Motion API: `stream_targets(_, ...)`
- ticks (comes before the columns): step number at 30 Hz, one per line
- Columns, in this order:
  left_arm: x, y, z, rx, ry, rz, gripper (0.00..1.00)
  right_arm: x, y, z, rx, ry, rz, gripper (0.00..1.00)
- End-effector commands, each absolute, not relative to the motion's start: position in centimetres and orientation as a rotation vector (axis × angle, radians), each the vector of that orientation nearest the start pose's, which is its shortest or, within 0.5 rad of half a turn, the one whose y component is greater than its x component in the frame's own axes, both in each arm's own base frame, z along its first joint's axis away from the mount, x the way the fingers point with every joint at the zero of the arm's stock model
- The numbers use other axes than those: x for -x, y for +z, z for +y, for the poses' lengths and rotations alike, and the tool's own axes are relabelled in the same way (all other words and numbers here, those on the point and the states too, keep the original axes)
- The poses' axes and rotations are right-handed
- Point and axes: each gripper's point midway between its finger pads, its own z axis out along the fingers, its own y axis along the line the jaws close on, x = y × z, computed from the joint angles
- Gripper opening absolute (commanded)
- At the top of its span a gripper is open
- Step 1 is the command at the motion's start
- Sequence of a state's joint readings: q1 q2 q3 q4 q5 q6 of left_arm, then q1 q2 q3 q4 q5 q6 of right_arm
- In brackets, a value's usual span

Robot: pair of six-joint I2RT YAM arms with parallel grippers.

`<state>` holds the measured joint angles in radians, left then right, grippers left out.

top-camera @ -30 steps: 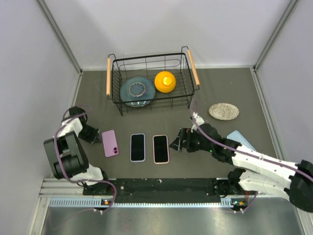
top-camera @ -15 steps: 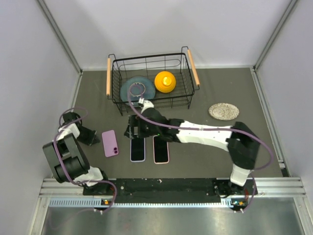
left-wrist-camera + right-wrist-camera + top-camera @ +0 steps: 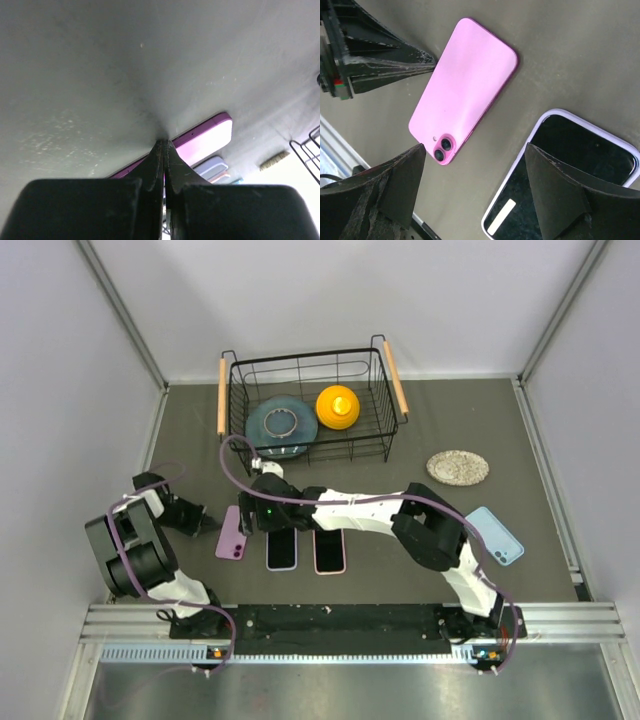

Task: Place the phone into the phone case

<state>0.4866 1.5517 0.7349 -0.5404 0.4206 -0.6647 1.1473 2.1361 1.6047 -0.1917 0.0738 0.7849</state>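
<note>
We see left fingers (image 3: 156, 167) pressed together at the edge of the pink phone (image 3: 465, 95), likely a stop; right fingers (image 3: 395, 182) spread above it to grab.

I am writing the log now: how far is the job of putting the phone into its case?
Nothing looks done: the pink phone lies bare, face down, on the table. In hand: the right gripper hovers open over it; the left gripper is shut, its tip at the phone's edge. Remaining: gripping and casing it.
</note>
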Motion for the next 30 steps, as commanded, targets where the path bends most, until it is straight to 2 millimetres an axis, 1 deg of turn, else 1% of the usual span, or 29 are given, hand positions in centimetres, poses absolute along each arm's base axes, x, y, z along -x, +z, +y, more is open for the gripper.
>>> stream_targets(1, -21.7, -1.7, 1.6, 1.607, -0.587, 2.614, 0.0, -22.0, 8.7, 54.8, 0.426, 0.896, 2.379, 0.8)
stream_targets(2, -21.5, -1.7, 1.7, 1.616, -0.566, 2.614, 0.0, -22.1, 8.8, 55.1, 0.425, 0.903, 2.373, 0.8)
stream_targets(3, -21.2, -1.7, 1.8, 1.627, -0.541, 2.625, 0.0, -22.0, 8.0, 55.3, 0.437, 0.897, 2.384, 0.8)
stream_targets(5, -20.8, -1.8, 2.6, 1.655, -0.453, 2.622, 0.0, -22.1, 8.0, 55.8, 0.433, 0.907, 2.384, 0.79)
stream_targets(6, -20.7, -1.7, 2.9, 1.664, -0.427, 2.625, 0.0, -22.0, 7.3, 55.7, 0.431, 0.895, 2.399, 0.79)
stream_targets(9, -20.4, -1.4, 4.0, 1.682, -0.315, 2.617, 0.0, -21.7, 6.7, 55.9, 0.413, 0.901, 2.422, 0.77)
stream_targets(10, -20.2, -1.3, 4.2, 1.701, -0.283, 2.616, 0.0, -21.6, 5.8, 55.9, 0.412, 0.885, 2.443, 0.77)
stream_targets(11, -19.9, -1.2, 4.8, 1.71, -0.224, 2.615, 0.0, -21.5, 5.9, 56.1, 0.399, 0.884, 2.449, 0.77)
stream_targets(12, -20.1, -1.0, 5.1, 1.713, -0.205, 2.604, 0.0, -21.5, 5.5, 56.1, 0.396, 0.873, 2.456, 0.76)
stream_targets(13, -20.0, -0.9, 5.3, 1.721, -0.186, 2.602, 0.0, -21.5, 4.6, 55.8, 0.397, 0.844, 2.477, 0.76)
stream_targets(14, -20.1, -0.7, 5.4, 1.719, -0.177, 2.595, 0.0, -21.4, 4.7, 56.0, 0.386, 0.843, 2.478, 0.76)
stream_targets(15, -20.1, -0.5, 5.6, 1.719, -0.168, 2.591, 0.0, -21.6, 4.3, 56.0, 0.379, 0.83, 2.482, 0.76)
stream_targets(17, -20.0, -0.6, 5.4, 1.723, -0.174, 2.596, 0.0, -21.6, 3.5, 56.1, 0.364, 0.815, 2.501, 0.76)
stream_targets(19, -20.0, -1.0, 4.7, 1.722, -0.234, 2.626, 0.0, -21.7, 3.5, 56.6, 0.359, 0.823, 2.509, 0.76)
stream_targets(20, -20.0, -1.1, 4.4, 1.724, -0.264, 2.642, 0.0, -21.7, 2.7, 56.7, 0.367, 0.814, 2.518, 0.76)
stream_targets(21, -20.1, -1.2, 3.8, 1.722, -0.314, 2.664, 0.0, -21.7, 2.6, 57.0, 0.372, 0.82, 2.514, 0.76)
stream_targets(22, -19.8, -1.5, 3.4, 1.736, -0.338, 2.689, 0.0, -22.0, 3.2, 57.7, 0.407, 0.834, 2.486, 0.77)
stream_targets(23, -19.8, -1.7, 3.2, 1.738, -0.355, 2.698, 0.0, -22.1, 2.8, 58.1, 0.43, 0.836, 2.477, 0.77)
stream_targets(24, -19.7, -1.8, 3.0, 1.739, -0.37, 2.708, 0.0, -22.1, 3.1, 58.7, 0.464, 0.867, 2.464, 0.78)
stream_targets(25, -19.5, -1.9, 2.7, 1.741, -0.388, 2.716, 0.0, -22.4, 4.0, 59.4, 0.5, 0.897, 2.429, 0.78)
stream_targets(26, -19.2, -2.0, 2.6, 1.742, -0.383, 2.721, 0.0, -22.7, 4.4, 60.1, 0.509, 0.935, 2.403, 0.79)
stream_targets(27, -19.3, -2.1, 2.6, 1.733, -0.388, 2.715, 0.0, -22.3, 4.8, 60.6, 0.536, 0.994, 2.392, 0.79)
stream_targets(28, -19.4, -2.0, 2.6, 1.715, -0.393, 2.709, 0.0, -22.7, 4.7, 60.5, 0.533, 1.015, 2.393, 0.79)
stream_targets(30, -19.2, -2.1, 2.8, 1.71, -0.374, 2.705, 0.0, -22.9, 4.8, 60.5, 0.517, 1.051, 2.397, 0.79)
